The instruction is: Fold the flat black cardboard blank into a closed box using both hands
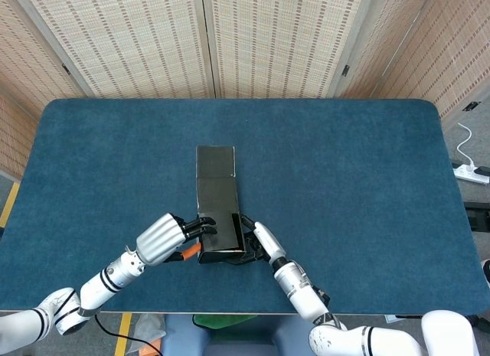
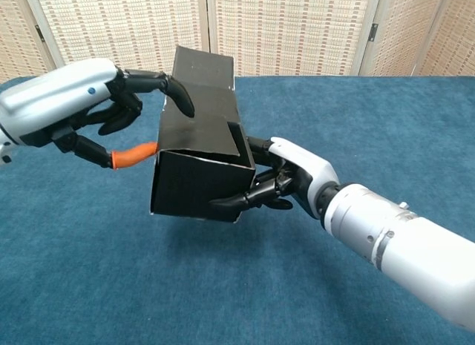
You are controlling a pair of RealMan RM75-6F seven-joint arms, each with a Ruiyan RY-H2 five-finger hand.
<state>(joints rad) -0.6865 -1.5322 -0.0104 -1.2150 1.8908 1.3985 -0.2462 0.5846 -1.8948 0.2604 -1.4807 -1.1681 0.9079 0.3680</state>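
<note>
- The box [image 2: 194,185] is hanging above the near middle of the table [image 1: 367,180], partly formed, with its long lid panel [image 1: 215,163] reaching toward the far edge.
- The right hand [image 2: 286,183] is gripping the box on its right wall, one finger lying across the front wall, so it is carrying the load.
- The left hand [image 2: 70,107] is sitting at the box's left, holding nothing itself: fingers [image 2: 172,89] are arching over and hovering just above the top flap, and the orange-tipped thumb [image 2: 133,153] is touching the left wall.
- The key relation: the flap is lying directly under the left fingers, and the box's long axis is running from the near edge to the far one, so the left hand looks the nearer for any push down and inward.
- The lid is staying unfolded, so closure is probably still some way off.
- The table is wearing a blue cloth; slatted screens [image 1: 153,42] are standing behind it.
</note>
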